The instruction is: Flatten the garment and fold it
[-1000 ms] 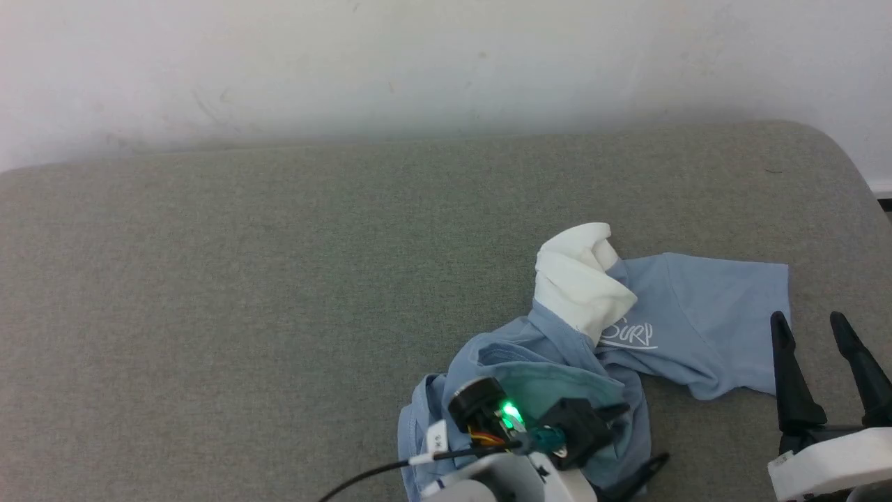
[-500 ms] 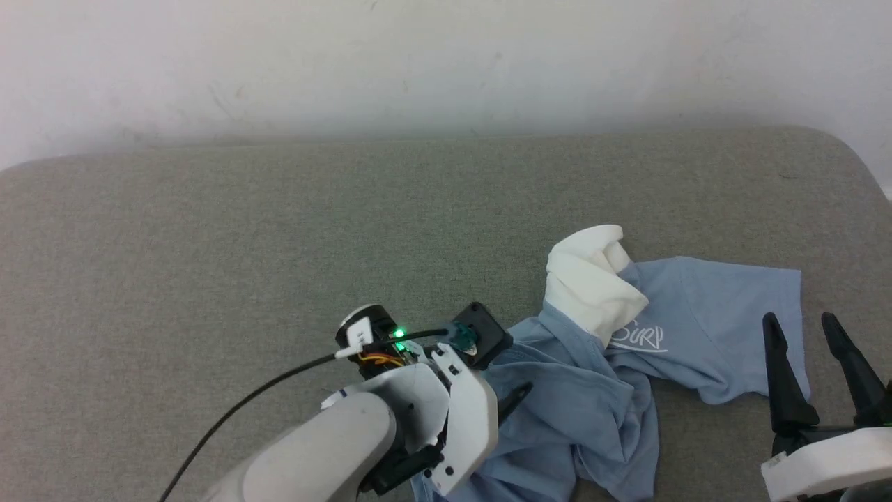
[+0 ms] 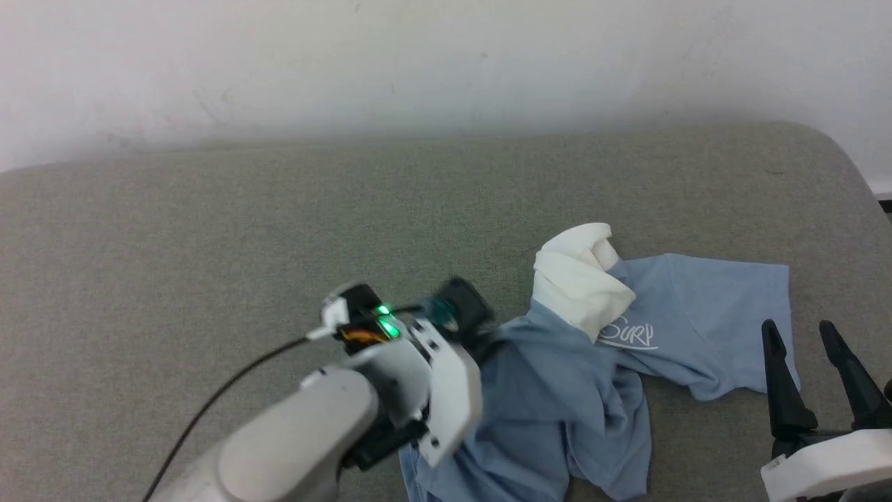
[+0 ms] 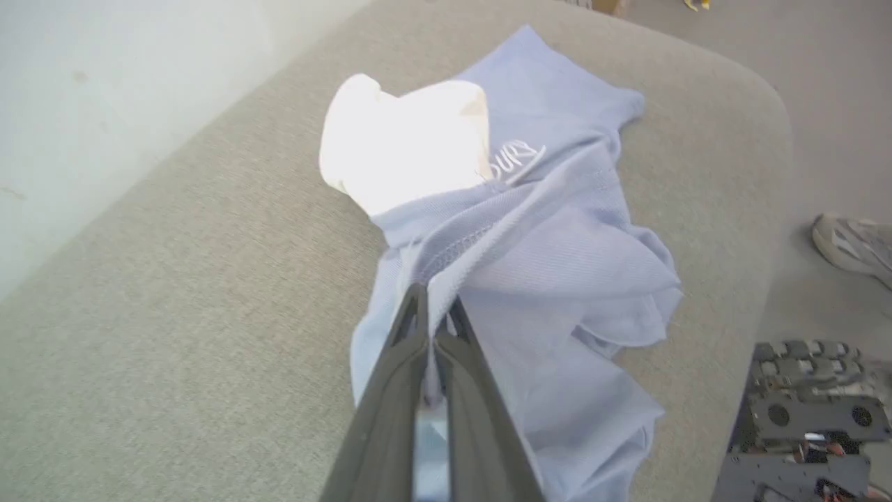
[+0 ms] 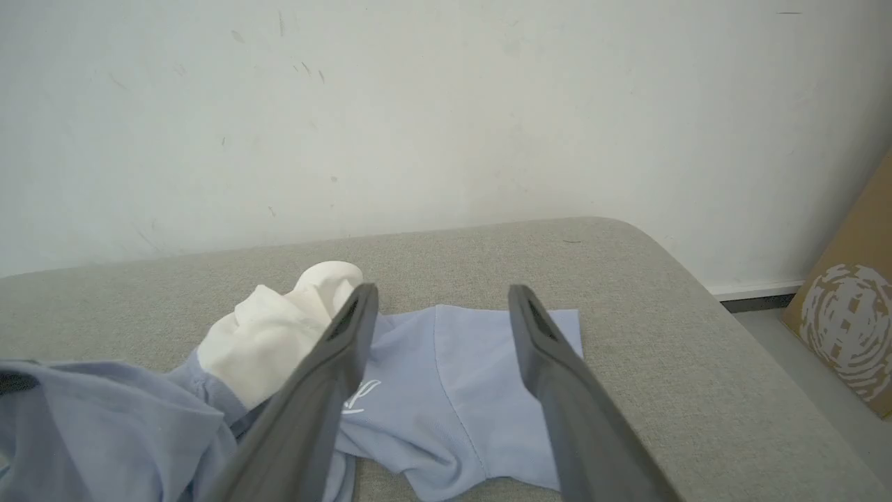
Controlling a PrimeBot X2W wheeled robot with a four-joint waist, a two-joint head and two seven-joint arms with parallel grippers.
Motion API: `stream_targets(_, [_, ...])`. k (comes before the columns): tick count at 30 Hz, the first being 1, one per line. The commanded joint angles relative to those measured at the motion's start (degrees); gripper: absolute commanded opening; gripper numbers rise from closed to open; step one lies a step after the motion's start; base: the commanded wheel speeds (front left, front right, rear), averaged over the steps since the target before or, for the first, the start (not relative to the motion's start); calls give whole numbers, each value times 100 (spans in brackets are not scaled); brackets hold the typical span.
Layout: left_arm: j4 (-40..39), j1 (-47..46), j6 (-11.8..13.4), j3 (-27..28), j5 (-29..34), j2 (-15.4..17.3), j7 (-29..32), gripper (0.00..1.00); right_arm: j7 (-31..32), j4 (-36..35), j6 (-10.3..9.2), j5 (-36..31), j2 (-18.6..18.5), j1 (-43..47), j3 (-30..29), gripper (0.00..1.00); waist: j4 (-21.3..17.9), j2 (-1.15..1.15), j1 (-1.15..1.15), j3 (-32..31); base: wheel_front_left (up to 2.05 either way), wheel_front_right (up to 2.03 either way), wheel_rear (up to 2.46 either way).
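Note:
The garment [image 3: 557, 397], a light blue shirt with a white collar [image 3: 578, 279] and white script logo [image 3: 627, 335], lies crumpled on the grey cushion [image 3: 209, 230], right of centre. One sleeve part is spread flat toward the right. In the left wrist view my left gripper [image 4: 435, 307] is shut on a stitched edge of the garment [image 4: 557, 244], which is drawn taut from the heap. My right gripper [image 3: 796, 328] stands open at the lower right, just off the garment's right part. In the right wrist view my right gripper [image 5: 442, 293] frames the garment [image 5: 474, 390] with nothing between its fingers.
A pale wall [image 3: 446, 63] backs the cushion. The cushion's rounded right edge [image 5: 704, 300] drops to the floor, where a cardboard box [image 5: 850, 335] leans. A shoe [image 4: 854, 244] and dark robot hardware [image 4: 801, 418] sit beside the cushion.
My left arm moved from the heap's near side to its left edge and shut on a fold, pulling the fabric up and left. The right gripper stayed open in place.

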Motion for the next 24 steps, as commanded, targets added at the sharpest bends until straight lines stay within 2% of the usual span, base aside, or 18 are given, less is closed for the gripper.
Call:
stream_targets(1, [-117,4,288,290,15,104,-279,0,-21,21,-3,54,15,41,-21,100,44,0,0,-65,0,0,0])
stream_targets(5, [-313,411,1280,1214,-150,393,-933,0,-1,10,-3,65,15,103,-54,100,116,0,0,-133,0,0,0])
stream_targets(9, [-299,1194,2241,2258,-517,804,-1559,0,33,-3,-3,101,15,152,-69,100,182,0,0,-120,0,0,0])
stream_targets(11, [-214,1713,2603,2695,-746,968,-1805,0,54,-2,-3,109,15,164,-79,100,212,0,0,-104,0,0,0])
stream_targets(13, [-125,2260,2858,3042,-1008,1032,-2000,0,65,-7,-3,109,15,162,-89,100,236,0,0,-81,0,0,0])
stream_targets(16, [35,2997,3047,3360,-1388,988,-2158,0,108,0,-3,108,15,150,-91,100,262,0,0,-42,0,0,0])
stream_targets(20, [249,3517,2937,3427,-1732,778,-2239,0,132,14,-3,101,15,121,-70,100,313,0,0,-5,0,0,0])
stream_targets(24, [355,3618,2807,3405,-1871,617,-2285,0,127,5,-3,89,15,86,-54,100,348,0,0,-8,0,0,0])
